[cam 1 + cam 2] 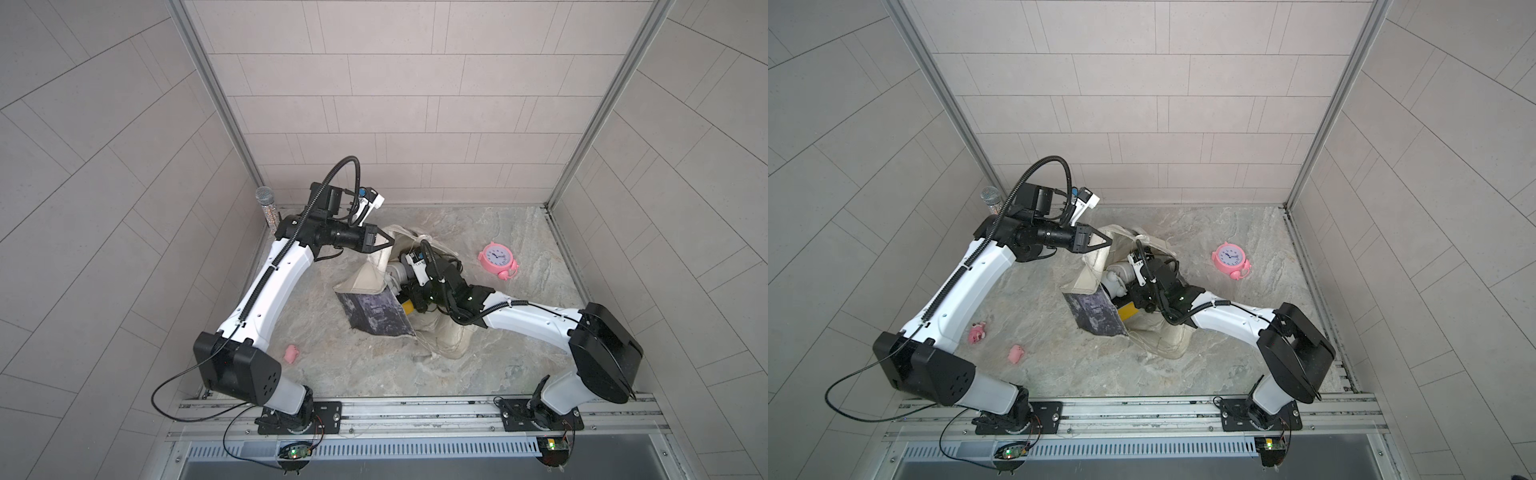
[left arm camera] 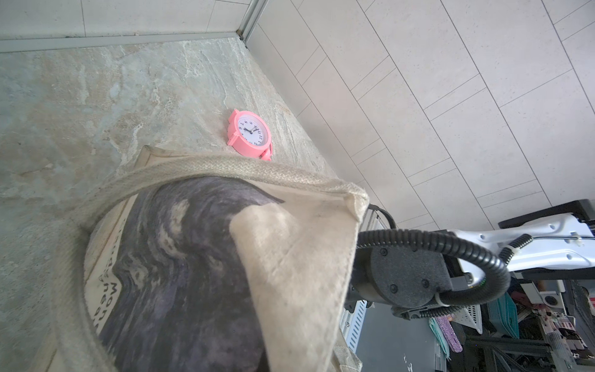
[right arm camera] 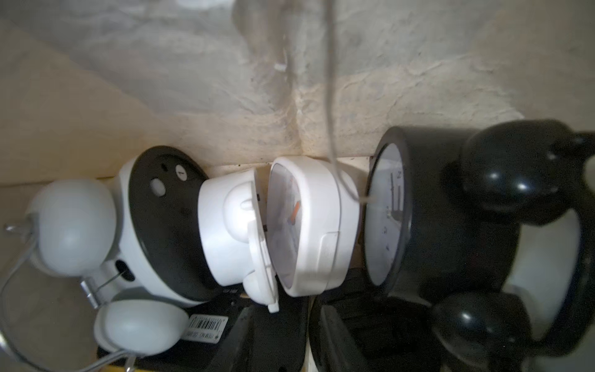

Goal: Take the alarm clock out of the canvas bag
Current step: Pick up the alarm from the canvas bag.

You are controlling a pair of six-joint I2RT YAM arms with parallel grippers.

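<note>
Progress, as I am reading it: a pink clock (image 1: 496, 259) is lying face-up on the counter (image 1: 498, 357), well apart from the bag (image 1: 362, 283), so one clock is already out. The bag is slumping mid-counter with its mouth lifted, and more clocks are sitting inside it. In the right wrist view I am looking at a white bell clock (image 3: 154, 232), a white square clock (image 3: 315, 225) and a black clock (image 3: 418, 209), packed side by side against the canvas. I am judging that if those count too, most of the pulling is yet to be done.

The left gripper (image 1: 389, 240) is pinching the bag's rim, jaws fully closed on the canvas and holding the mouth up. My right arm is reaching into the opening. The right gripper (image 3: 309, 325) is showing only as dark, blurred shapes just beside the white square clock. I am not making out how wide it is standing or whether it is touching any clock, so I cannot tell.
</note>
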